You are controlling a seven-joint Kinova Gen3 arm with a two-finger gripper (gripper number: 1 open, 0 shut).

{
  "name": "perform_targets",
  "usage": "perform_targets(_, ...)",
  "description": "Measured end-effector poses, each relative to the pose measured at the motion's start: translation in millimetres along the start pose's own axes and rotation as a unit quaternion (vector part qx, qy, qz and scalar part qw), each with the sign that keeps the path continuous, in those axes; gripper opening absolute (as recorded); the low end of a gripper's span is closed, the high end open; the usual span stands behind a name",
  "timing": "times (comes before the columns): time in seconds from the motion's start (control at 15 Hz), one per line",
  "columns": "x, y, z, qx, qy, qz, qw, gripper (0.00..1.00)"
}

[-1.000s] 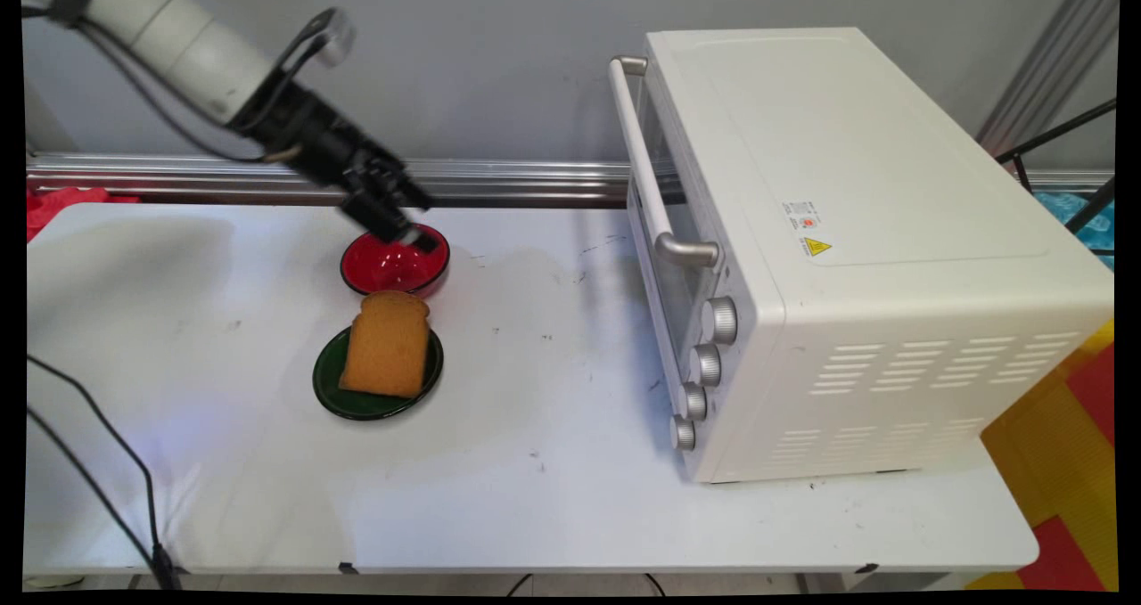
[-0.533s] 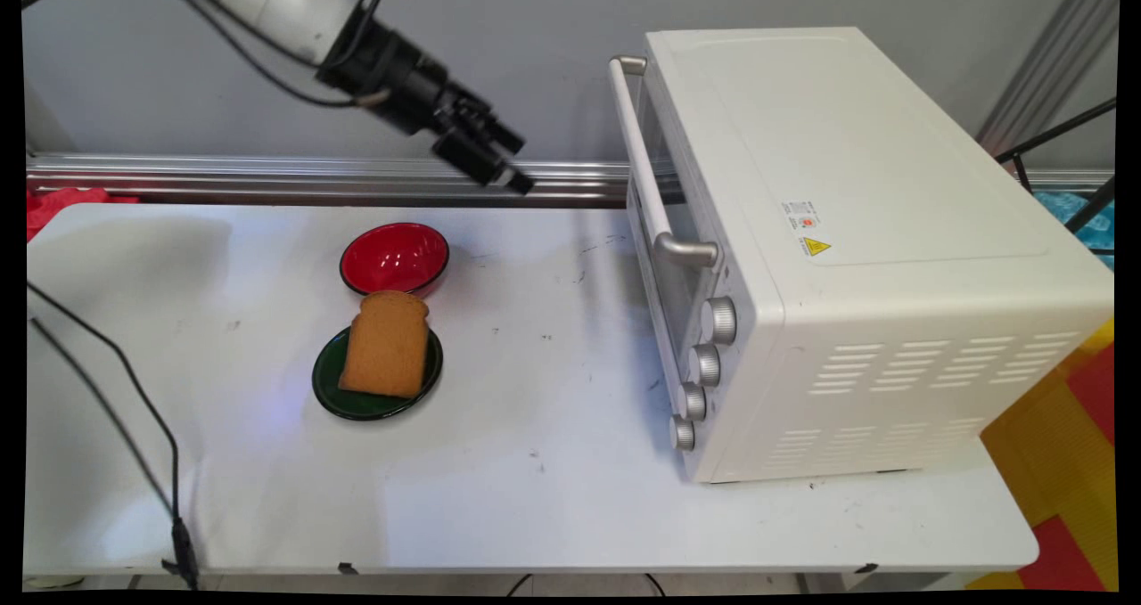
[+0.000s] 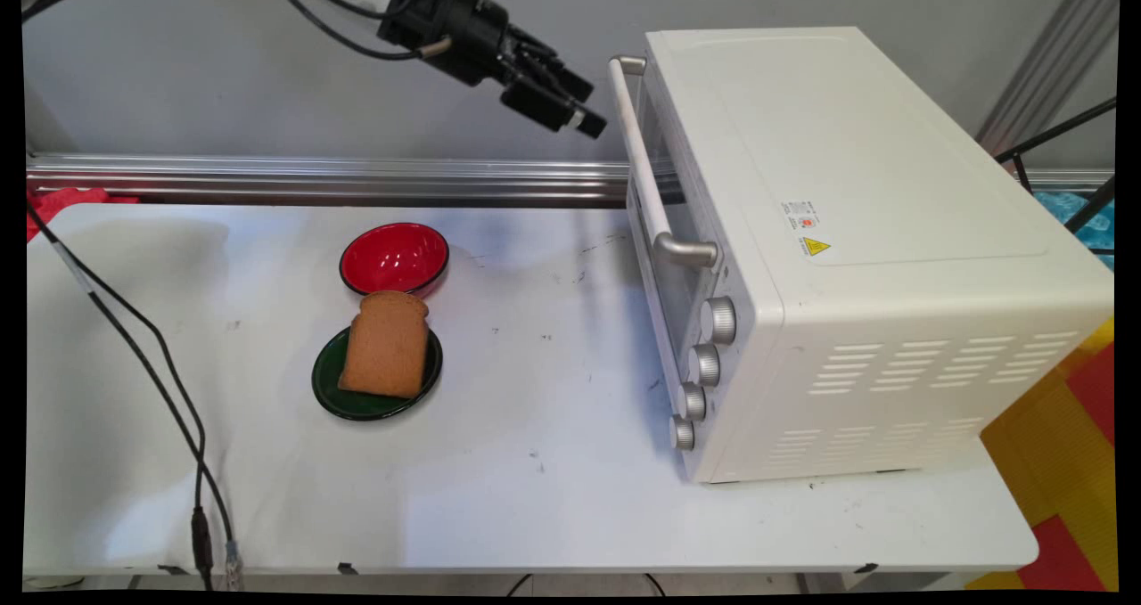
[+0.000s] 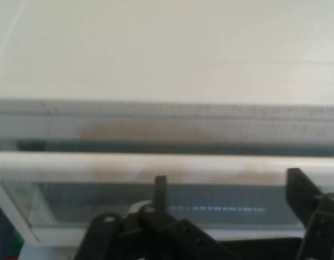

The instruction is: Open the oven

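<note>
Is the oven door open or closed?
Closed. The door sits flat against the oven, its handle upright at the top, and the gripper hangs just beside it.

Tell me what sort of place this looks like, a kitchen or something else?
Likely a robot test bench, not a real kitchen: a toaster oven stands on a bare white table against a plain wall, a black gripper hangs cabled near the oven's handle, and bread lies on a green plate.

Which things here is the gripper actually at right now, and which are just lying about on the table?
At the gripper:
- gripper, open, raised off the table
- door handle, just ahead of it
- toaster oven, door shut

Lying apart on the table:
- red bowl, empty
- slice of bread on the green plate
</note>
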Motion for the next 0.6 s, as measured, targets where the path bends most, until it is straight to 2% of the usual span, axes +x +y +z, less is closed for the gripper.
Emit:
perform_targets(0.4,9,-5,10,-0.008,0.017,0.010,0.9998,0.00)
perform_targets(0.6,10,-8,15,-0.009,0.016,0.014,0.9997,0.00)
